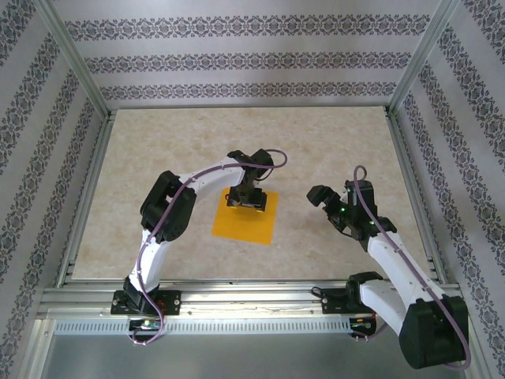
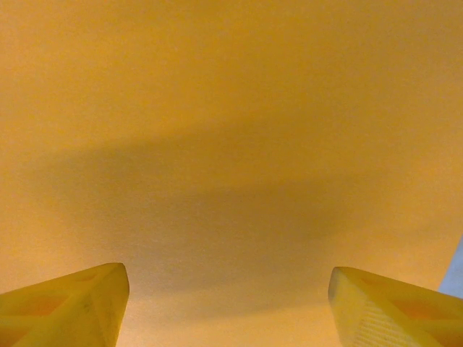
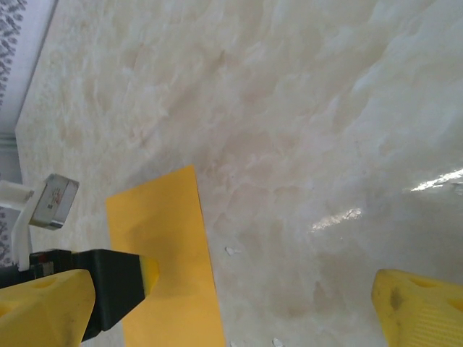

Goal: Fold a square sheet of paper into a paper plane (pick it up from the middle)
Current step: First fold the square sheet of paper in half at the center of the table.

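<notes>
From above, your left gripper (image 1: 248, 199) hides the part of the square sheet of paper (image 1: 243, 223) right under it. In its own camera the sheet runs off the top and sides, both fingers (image 2: 72, 307) are cut off below, and you can't tell if they touch it.

White links and bulky black joints make up the left arm (image 1: 168, 207) and right arm (image 1: 392, 257); a purple cable (image 1: 140, 260) runs along each from the aluminium rail (image 1: 252, 304). The left gripper (image 2: 228, 278) has yellow wedge fingers (image 2: 72, 307).
</notes>
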`<state>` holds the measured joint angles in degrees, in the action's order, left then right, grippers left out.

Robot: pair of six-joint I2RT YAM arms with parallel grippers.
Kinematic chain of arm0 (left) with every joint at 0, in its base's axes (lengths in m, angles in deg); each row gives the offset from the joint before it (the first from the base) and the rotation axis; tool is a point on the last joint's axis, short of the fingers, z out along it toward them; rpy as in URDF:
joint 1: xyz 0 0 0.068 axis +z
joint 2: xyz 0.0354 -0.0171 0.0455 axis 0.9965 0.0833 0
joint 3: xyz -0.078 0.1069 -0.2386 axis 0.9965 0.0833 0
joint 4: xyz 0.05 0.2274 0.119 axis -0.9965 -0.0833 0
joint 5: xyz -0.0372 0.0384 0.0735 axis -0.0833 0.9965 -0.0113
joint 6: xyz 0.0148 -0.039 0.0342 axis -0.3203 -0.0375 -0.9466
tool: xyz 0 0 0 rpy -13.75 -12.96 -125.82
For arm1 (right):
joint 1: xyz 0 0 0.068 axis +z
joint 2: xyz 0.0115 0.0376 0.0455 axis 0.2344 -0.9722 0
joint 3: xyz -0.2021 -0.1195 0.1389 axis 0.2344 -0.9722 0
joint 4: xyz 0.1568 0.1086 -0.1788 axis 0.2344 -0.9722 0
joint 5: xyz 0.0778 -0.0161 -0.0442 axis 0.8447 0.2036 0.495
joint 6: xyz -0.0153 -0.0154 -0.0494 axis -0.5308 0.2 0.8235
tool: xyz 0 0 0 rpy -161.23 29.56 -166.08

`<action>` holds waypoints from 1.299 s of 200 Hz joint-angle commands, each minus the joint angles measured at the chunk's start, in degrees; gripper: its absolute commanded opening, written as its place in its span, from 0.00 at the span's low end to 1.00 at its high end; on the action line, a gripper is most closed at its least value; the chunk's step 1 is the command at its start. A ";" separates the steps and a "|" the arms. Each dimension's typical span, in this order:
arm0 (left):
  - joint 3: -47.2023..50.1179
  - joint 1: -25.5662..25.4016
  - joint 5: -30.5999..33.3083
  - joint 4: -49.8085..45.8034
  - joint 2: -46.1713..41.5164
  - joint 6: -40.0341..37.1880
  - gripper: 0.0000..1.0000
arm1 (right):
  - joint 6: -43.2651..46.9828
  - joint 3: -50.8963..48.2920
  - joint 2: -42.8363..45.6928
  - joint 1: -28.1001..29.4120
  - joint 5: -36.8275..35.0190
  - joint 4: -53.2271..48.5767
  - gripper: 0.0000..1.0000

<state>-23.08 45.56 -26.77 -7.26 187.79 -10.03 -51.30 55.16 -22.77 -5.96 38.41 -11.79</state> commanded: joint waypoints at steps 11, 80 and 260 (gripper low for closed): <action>-0.08 -0.58 1.01 -2.32 1.73 1.50 0.75 | 0.87 2.46 -3.43 0.09 4.74 1.48 0.98; -0.51 -0.94 2.28 -3.58 3.14 0.84 0.77 | 0.14 2.86 -4.54 1.18 4.44 1.91 0.98; 2.74 -1.85 1.41 -0.66 7.22 3.25 0.79 | -1.03 3.28 -6.26 1.27 3.65 0.32 0.98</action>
<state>-23.08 44.66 -24.19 -7.67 190.30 -8.57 -51.58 56.58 -28.80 -5.41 42.23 -10.79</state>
